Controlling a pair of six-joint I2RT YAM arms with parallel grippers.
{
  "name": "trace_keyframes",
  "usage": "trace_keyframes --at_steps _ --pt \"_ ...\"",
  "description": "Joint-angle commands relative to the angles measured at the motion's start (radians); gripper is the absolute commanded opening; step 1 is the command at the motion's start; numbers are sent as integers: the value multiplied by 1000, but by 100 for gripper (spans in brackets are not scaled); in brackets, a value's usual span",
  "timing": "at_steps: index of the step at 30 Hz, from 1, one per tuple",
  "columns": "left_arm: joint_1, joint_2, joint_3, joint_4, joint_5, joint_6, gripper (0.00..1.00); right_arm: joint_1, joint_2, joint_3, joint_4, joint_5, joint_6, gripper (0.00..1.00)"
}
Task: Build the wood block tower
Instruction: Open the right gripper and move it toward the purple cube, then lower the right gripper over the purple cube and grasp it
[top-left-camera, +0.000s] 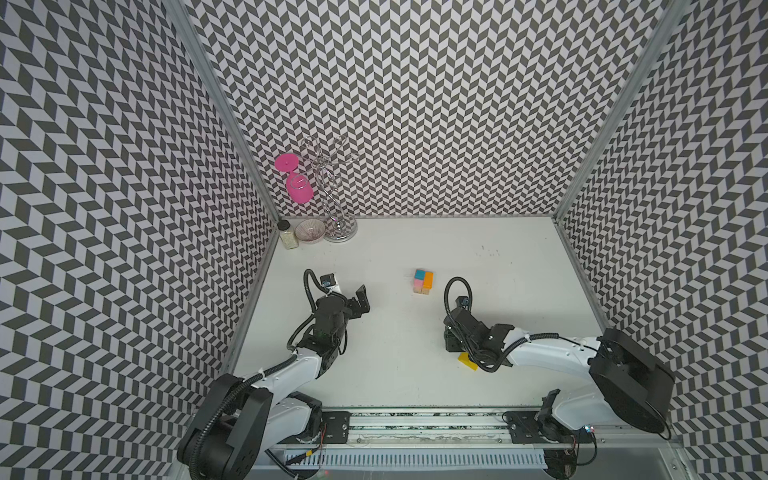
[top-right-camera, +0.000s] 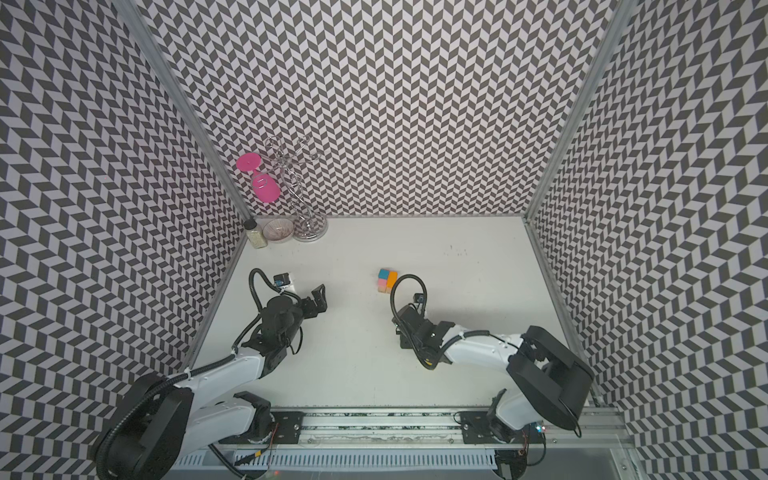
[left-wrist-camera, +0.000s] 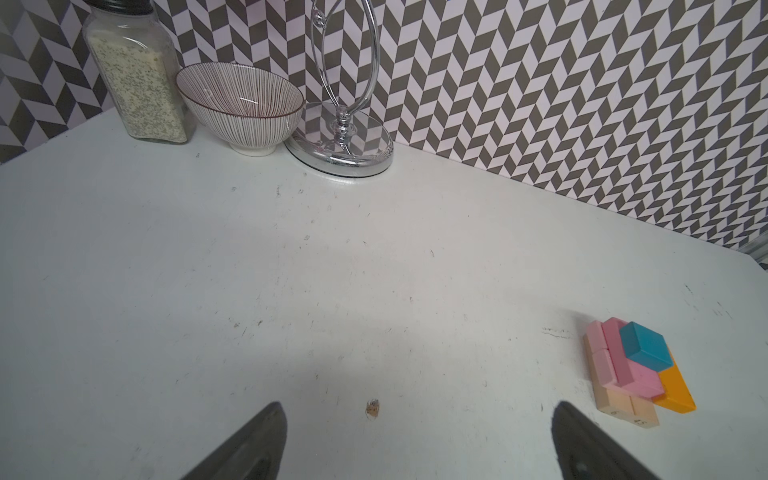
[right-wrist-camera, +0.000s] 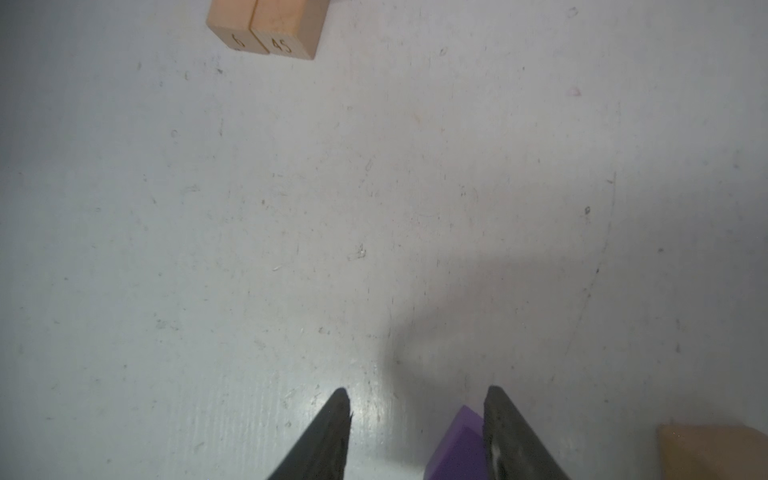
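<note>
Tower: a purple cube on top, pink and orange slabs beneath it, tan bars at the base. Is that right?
No. The cube on top of the tower is teal, not purple, as the left wrist view shows. The pink slabs and orange slab beneath it and the tan bars at the base are right.

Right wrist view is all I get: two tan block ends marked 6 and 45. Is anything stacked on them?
Observer: Yes, pink slabs and an orange slab lie on them, with a teal cube on top.
Operator: Any loose blocks I'm missing?
Observer: A yellow piece peeks out from under the right arm in a top view.
Operator: What's the other arm doing?
Observer: The left end effector is open and empty, left of the tower.
</note>
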Motion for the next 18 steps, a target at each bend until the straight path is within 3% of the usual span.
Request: trace_keyframes --at_steps 1,9,18 --pt "-1 -11 8 2 -2 -6 100 5 -23 -16 45 -27 -24 52" --pt "-2 -11 8 4 -2 -6 100 12 -75 -61 20 -49 -29 52" --pt "-1 -14 7 3 -3 -6 100 18 -171 -97 -24 -47 -42 65"
